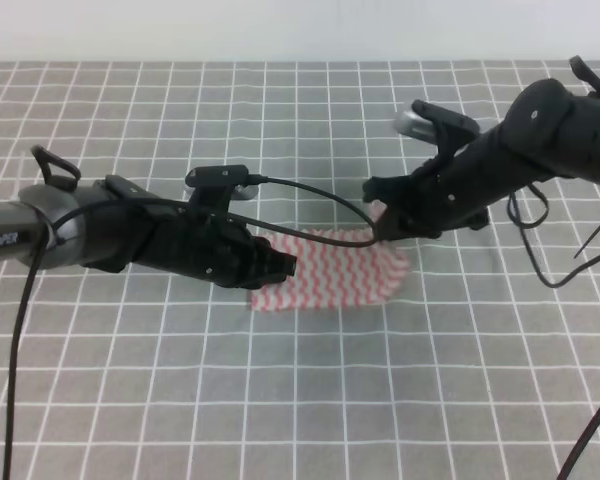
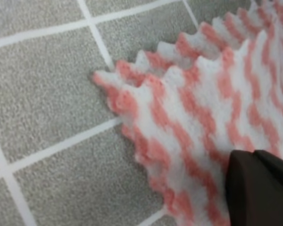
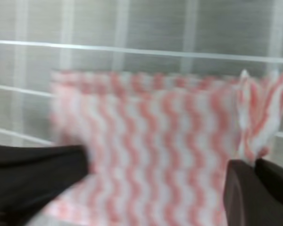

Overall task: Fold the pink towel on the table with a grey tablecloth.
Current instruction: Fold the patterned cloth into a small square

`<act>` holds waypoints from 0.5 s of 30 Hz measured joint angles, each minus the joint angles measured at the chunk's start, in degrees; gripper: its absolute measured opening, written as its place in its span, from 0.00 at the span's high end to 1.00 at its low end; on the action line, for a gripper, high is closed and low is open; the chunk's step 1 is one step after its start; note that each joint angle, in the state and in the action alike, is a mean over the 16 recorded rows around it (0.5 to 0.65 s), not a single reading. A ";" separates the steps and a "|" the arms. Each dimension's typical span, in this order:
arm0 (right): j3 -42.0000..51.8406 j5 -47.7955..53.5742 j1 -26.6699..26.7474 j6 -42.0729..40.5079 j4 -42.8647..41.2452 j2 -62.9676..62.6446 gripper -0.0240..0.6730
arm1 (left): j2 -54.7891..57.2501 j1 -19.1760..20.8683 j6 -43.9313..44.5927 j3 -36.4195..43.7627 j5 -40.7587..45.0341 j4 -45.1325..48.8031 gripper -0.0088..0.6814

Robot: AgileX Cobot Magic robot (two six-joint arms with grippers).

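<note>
From the high view you see the pink towel (image 1: pixel 330 272) near the middle of the table with a grey tablecloth (image 1: pixel 280 400), already doubled into a narrower strip; another fold looks left. The left gripper (image 1: pixel 280 266) sits at its left end, the right gripper (image 1: pixel 380 228) at its right end, fingertips hidden. Your left wrist view shows two stacked zigzag edges, though you cannot tell that gripper's grasp. Your blurred right wrist view shows a raised corner pinched.
</note>
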 joint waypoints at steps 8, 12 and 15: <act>0.00 -0.42 0.10 -6.54 10.14 -0.01 0.98 | -1.19 0.24 0.52 0.17 1.50 0.68 0.99; -0.05 -0.61 0.32 -7.85 12.49 0.02 0.98 | -2.26 1.06 0.88 0.23 2.39 1.00 0.99; -0.13 -0.74 0.75 -8.21 13.27 0.02 0.98 | -3.03 1.95 1.13 0.30 3.06 1.28 0.99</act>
